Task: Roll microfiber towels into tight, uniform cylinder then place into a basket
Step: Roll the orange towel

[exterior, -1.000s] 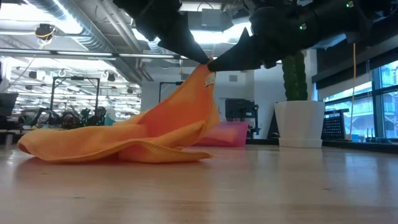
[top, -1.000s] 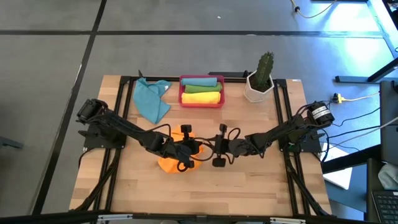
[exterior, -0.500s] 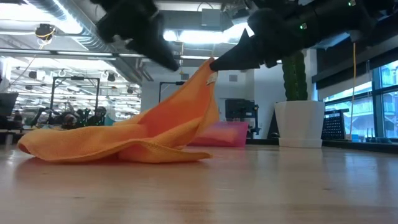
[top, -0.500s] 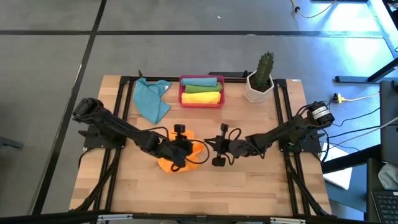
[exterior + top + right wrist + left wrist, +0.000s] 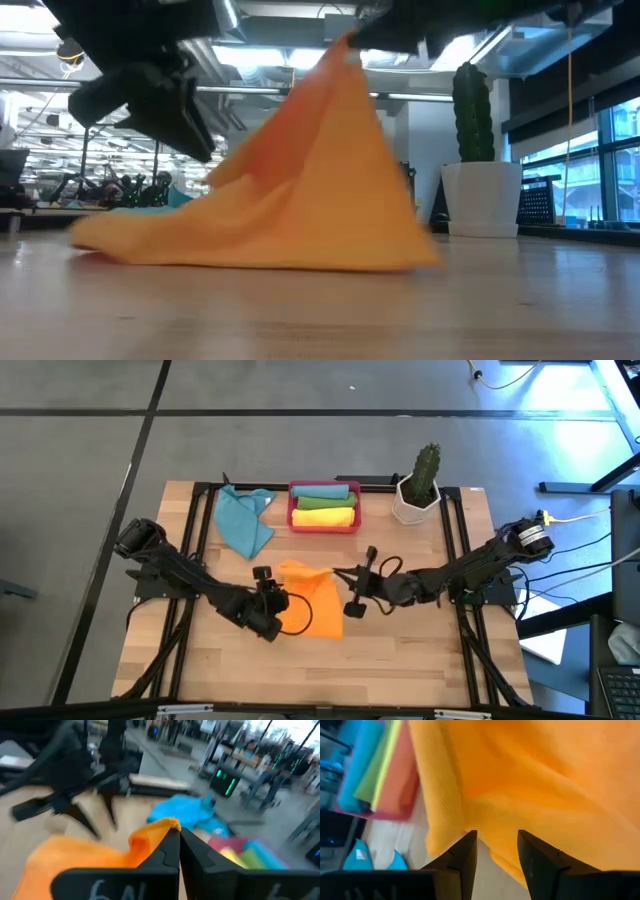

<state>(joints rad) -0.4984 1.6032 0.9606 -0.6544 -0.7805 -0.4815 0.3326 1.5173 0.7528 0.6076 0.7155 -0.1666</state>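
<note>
We see the right gripper (image 5: pixel 337 573) pinched tight on one corner of the orange towel (image 5: pixel 312 605), lifting it into a peak while the rest lies on the table (image 5: pixel 400 660) in front of the basket (image 5: pixel 324 525). The left gripper (image 5: pixel 496 852) sits at the towel's near-left edge with fingers parted and nothing between them. In the low view both arms are cut off, and the basket hides behind the towel.
</note>
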